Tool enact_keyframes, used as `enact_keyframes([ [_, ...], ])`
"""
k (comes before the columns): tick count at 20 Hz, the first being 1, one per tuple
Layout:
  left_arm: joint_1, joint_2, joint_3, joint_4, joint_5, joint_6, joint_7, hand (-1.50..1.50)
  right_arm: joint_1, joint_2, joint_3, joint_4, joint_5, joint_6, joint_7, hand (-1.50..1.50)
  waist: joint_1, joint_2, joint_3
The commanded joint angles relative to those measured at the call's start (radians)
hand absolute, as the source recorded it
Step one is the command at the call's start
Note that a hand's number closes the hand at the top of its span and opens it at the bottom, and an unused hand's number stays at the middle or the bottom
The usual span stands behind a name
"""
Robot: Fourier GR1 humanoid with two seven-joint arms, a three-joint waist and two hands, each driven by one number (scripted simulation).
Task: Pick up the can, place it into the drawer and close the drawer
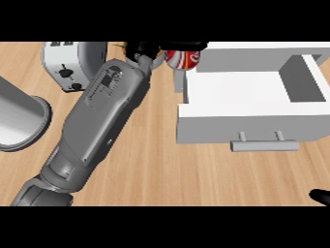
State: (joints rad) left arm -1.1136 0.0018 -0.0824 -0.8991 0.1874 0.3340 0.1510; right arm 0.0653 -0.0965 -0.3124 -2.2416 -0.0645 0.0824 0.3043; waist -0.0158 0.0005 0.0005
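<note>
On the wooden counter (160, 169) my left hand (147, 50) gripped the can (182, 59) — the drawer (217, 127) stood open, unfilled, not yet closed.

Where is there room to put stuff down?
Inside the open drawer is bare. So is the counter in front of its handle. It is crowded up top, where toaster, left robot hand and can sit close.

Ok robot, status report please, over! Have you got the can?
Left hand curled round the can, beside the open drawer. Right hand low at right edge. Nothing between can and drawer.
</note>
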Motion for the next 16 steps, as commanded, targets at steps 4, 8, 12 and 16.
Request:
enact_keyframes([
  [4,-0.197,-0.002,-0.006,0.133,0.031,0.072,0.071,1.5,0.026,0.012,-0.009,-0.042,-0.022,-0.002,0.01,-1.5,-0.013,0.002,0.0],
  [8,-0.298,-0.002,-0.051,0.25,0.078,0.091,0.085,1.5,-0.028,-0.02,-0.013,0.03,-0.033,0.017,-0.003,-1.5,-0.022,0.006,0.001],
  [12,-0.368,-0.002,-0.09,0.33,0.137,0.11,0.056,1.5,-0.031,-0.043,-0.057,-0.021,-0.089,0.014,0.046,-1.5,-0.04,0.008,0.001],
  [16,-0.437,-0.002,-0.12,0.429,0.175,0.137,0.042,1.5,-0.018,-0.013,0.013,-0.006,-0.026,0.025,0.002,-1.5,-0.06,0.015,0.002],
])
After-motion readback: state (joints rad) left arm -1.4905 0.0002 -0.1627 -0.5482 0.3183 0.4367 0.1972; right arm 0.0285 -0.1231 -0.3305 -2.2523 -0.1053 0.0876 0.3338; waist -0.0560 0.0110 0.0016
